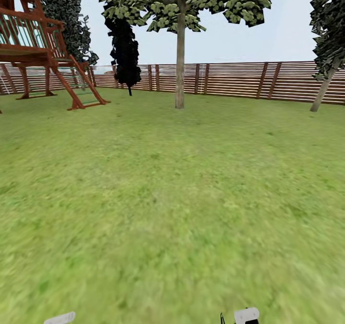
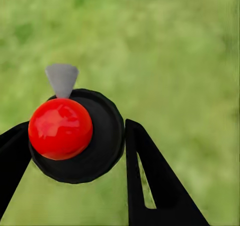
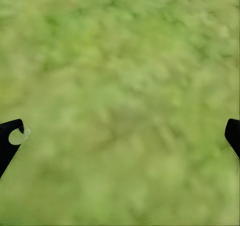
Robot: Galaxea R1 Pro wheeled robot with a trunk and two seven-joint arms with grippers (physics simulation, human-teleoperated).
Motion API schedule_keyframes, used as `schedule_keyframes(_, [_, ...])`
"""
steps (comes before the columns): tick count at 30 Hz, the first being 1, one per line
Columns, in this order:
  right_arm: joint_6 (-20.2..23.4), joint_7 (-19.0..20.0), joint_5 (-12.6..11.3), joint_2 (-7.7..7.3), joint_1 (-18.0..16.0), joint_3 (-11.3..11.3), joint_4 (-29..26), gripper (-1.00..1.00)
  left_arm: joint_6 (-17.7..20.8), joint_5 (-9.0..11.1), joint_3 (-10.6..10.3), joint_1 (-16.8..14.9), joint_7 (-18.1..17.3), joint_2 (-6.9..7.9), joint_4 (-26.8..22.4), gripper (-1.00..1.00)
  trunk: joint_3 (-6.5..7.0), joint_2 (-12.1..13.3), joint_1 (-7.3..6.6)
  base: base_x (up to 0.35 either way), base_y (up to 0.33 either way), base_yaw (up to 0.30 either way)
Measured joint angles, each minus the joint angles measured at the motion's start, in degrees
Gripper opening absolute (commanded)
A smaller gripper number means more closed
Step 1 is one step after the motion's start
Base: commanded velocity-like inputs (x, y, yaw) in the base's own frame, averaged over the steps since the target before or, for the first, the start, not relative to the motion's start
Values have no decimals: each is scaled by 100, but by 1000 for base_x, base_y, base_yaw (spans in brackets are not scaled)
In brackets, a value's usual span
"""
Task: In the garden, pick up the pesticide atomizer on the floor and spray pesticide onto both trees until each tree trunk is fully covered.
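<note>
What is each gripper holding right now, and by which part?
The left gripper clamps the pesticide atomizer around its black cap, under the red ball. The right gripper is open, holding nothing.

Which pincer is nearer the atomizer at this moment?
Left. The left pincer has its fingers on either side of the atomizer, with its red ball top and grey nozzle. The right pincer is open over bare grass.
</note>
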Motion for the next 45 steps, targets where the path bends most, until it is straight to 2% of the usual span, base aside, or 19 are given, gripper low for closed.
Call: schedule_keyframes(45, [0, 0, -3, 0, 0, 0, 0, 100, 3, 0, 0, 0, 0, -3, 2, -100, 0, 0, 0, 339, 0, 0])
